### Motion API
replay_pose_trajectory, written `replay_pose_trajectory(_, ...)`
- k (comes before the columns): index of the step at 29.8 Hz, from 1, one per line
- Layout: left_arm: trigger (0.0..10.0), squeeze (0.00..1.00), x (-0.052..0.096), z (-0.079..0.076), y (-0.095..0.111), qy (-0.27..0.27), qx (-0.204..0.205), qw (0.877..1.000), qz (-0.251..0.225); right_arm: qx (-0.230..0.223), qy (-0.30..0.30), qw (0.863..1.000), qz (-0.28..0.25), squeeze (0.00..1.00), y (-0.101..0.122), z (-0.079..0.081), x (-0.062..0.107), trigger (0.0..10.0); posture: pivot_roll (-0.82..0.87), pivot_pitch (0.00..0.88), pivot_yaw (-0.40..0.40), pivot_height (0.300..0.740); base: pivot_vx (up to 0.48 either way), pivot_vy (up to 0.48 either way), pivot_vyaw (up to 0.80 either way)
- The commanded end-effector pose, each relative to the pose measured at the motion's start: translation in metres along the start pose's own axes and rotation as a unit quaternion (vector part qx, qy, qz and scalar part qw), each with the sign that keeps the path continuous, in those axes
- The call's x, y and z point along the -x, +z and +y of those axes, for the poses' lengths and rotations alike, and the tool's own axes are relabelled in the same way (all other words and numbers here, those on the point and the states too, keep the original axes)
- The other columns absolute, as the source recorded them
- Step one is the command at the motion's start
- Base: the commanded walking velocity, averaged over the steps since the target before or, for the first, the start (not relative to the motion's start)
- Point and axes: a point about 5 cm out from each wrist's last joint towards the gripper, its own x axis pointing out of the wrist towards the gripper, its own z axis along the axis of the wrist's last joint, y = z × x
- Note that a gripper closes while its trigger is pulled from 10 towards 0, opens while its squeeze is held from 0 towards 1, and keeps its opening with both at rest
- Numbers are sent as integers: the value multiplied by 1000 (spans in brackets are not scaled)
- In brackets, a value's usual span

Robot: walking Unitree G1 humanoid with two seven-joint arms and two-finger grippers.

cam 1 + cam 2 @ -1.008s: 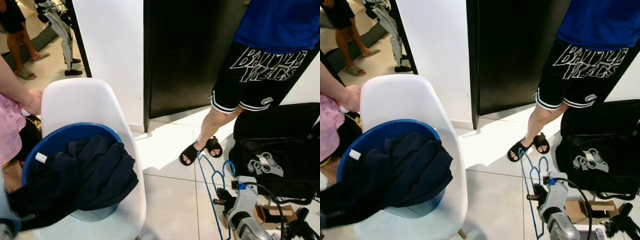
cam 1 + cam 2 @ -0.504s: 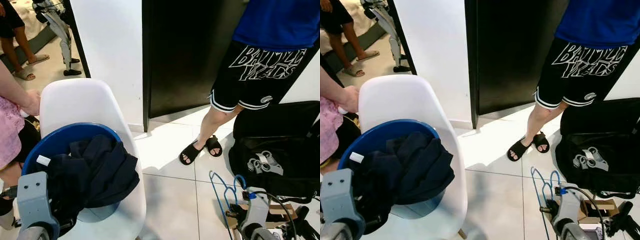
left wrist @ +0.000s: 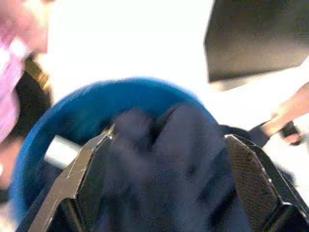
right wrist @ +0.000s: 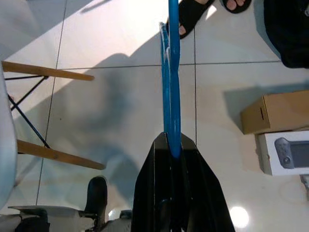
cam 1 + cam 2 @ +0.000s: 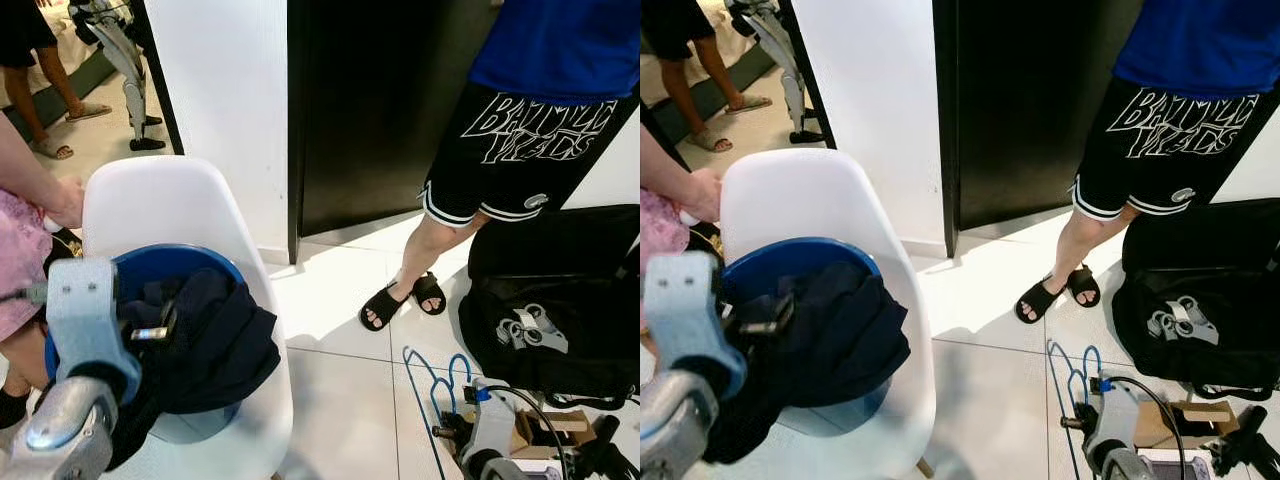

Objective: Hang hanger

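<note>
So the big change: the left gripper [image 3: 164, 159] has swung up over the last half second and now sits right above the dark navy clothes [image 5: 215, 340] piled in the blue basin [image 5: 180, 265] on the white chair [image 5: 170, 200], fingers spread wide and gripping nothing. Looks like it's going for a garment to put on the hanger, just my guess. Meanwhile the right gripper [image 4: 173, 150] stays clamped on the blue hanger [image 4: 170, 72], which sticks out ahead of it over the floor tiles, low on the robot's right. Only readable writing: the person's black shorts [image 5: 515, 150] say something like "BATTLE WAGS", hard to confirm.
</note>
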Motion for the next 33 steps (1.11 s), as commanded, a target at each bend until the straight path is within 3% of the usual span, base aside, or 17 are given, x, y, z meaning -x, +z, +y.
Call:
replay_pose_trajectory(1,10000,1000,1,2,5,7,2,1000,-7,-1,-3,1000,5,0,-3,-4,2,10000,54,139,-22,740,0,0,0)
replay_pose_trajectory(6,10000,1000,-6,8,18,26,19,999,-31,0,-6,1000,2,0,-1,-11,4,10000,54,139,-22,740,0,0,0)
replay_pose_trajectory(8,10000,1000,-11,28,5,86,62,994,1,3,-5,1000,-5,0,2,-14,5,10000,50,137,-24,740,0,0,0)
replay_pose_trajectory(9,10000,1000,-11,28,5,86,62,994,1,3,-5,1000,-5,0,2,-14,5,10000,50,137,-24,740,0,0,0)
replay_pose_trajectory(11,10000,1000,-15,50,-12,143,94,984,41,5,-2,1000,-11,0,3,-13,5,10000,49,137,-25,740,0,0,0)
replay_pose_trajectory(13,10000,1000,-15,50,-12,143,94,984,41,5,-2,1000,-11,0,3,-13,5,10000,49,137,-25,740,0,0,0)
replay_pose_trajectory(15,10000,1000,-18,73,-32,201,138,966,90,6,3,1000,-19,0,6,-9,3,10000,43,135,-22,740,0,0,0)
replay_pose_trajectory(17,10000,1000,-18,85,-49,233,178,947,130,7,4,1000,-24,0,8,-7,1,10000,43,135,-21,740,0,0,0)
replay_pose_trajectory(22,10000,1000,-17,84,-62,238,216,932,165,8,5,1000,-25,0,10,-7,1,10000,43,134,-21,740,0,0,0)
replay_pose_trajectory(26,10000,1000,-14,80,-75,249,265,911,194,7,3,1000,-21,0,6,-9,2,10000,37,136,-18,740,0,0,0)
replay_pose_trajectory(29,10000,1000,-13,80,-77,252,274,907,199,6,2,1000,-18,0,4,-9,3,10000,37,136,-18,740,0,0,0)
replay_pose_trajectory(33,10000,1000,-11,79,-84,262,303,890,219,7,-2,1000,-5,0,-1,-10,4,10000,39,138,-21,740,0,0,0)
